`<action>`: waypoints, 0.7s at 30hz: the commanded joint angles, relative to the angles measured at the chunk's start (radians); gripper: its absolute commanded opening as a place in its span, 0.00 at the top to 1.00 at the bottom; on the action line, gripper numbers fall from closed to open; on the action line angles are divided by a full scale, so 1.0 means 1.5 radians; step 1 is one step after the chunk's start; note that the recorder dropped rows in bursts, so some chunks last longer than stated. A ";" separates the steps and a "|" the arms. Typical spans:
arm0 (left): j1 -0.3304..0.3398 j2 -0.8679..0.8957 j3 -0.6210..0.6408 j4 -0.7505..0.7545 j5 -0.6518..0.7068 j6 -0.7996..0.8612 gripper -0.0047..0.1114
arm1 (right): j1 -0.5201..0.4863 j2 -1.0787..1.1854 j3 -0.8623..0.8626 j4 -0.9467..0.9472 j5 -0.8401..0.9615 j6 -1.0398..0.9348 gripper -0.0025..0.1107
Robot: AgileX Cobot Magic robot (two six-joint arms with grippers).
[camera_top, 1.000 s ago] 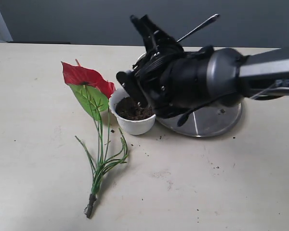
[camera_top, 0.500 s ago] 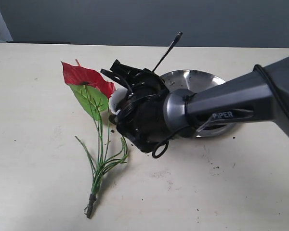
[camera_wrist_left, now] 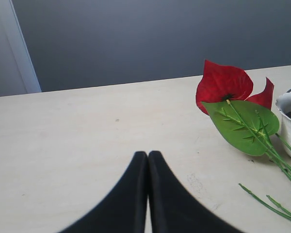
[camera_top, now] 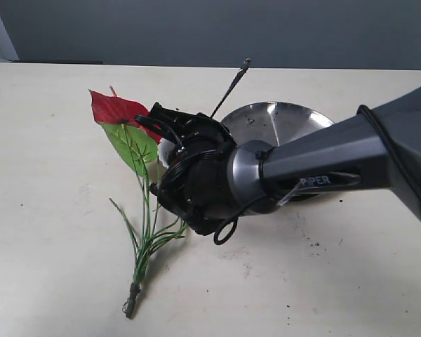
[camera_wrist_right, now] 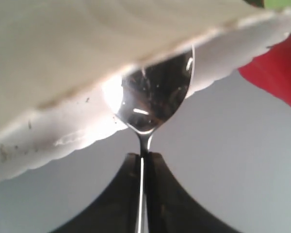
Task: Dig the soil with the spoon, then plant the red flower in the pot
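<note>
Digging under way: right jaws grip the slim steel spoon [camera_wrist_right: 153, 97] at the white scalloped pot [camera_wrist_right: 63, 121]; left jaws closed, empty; the red artificial flower [camera_top: 126, 133] lies unplanted on the worktop [camera_top: 56, 267].

One red flower [camera_top: 123, 112], one pot [camera_wrist_right: 87, 121], one spoon [camera_wrist_right: 153, 97], one plate [camera_top: 281, 121].

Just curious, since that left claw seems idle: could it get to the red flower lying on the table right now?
Probably yes. The left gripper is shut and holds nothing, and bare table lies between it and the red flower. It would need to open first.

Probably a lab: bare tabletop [camera_top: 49, 232], grey wall [camera_top: 126, 28].
</note>
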 commanded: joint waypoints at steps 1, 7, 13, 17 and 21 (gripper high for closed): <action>-0.002 -0.004 0.000 0.004 0.001 -0.003 0.96 | -0.018 -0.001 -0.002 -0.035 0.065 -0.016 0.98; -0.002 -0.004 0.000 0.004 0.001 -0.003 0.96 | -0.052 -0.008 -0.002 -0.030 0.074 -0.019 0.98; -0.002 -0.004 0.000 0.004 0.001 -0.003 0.96 | -0.045 -0.008 -0.002 -0.029 0.036 -0.019 0.98; -0.002 -0.004 0.000 0.004 0.001 -0.003 0.96 | -0.032 -0.008 -0.002 -0.016 0.016 -0.019 0.98; -0.002 -0.004 0.000 0.004 0.001 -0.003 0.96 | -0.011 -0.005 0.001 0.079 -0.031 -0.026 0.98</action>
